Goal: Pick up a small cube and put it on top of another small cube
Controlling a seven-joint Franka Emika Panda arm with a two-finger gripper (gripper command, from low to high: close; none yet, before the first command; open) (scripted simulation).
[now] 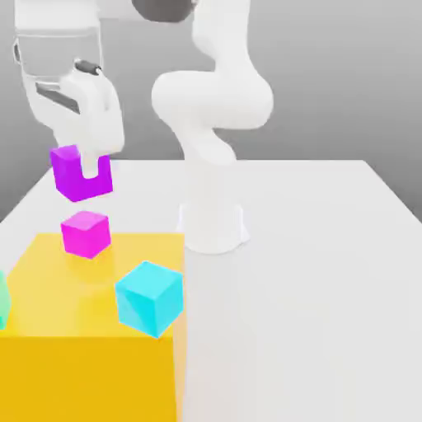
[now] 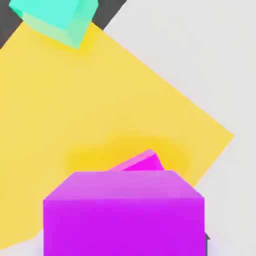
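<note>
Now gripping the violet cube [image 1: 80,175] in the claw [image 1: 85,171], upper left of frame, probably hovering directly over the magenta cube [image 1: 85,232] for stacking.

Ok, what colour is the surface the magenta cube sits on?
Yellow: the magenta cube rests on a yellow block, clearest in the exterior view.

The white arm bends over from its upright base, its hand [image 1: 82,169] pointing down, fingers closed on the violet cube [image 1: 76,177] held aloft.
</note>
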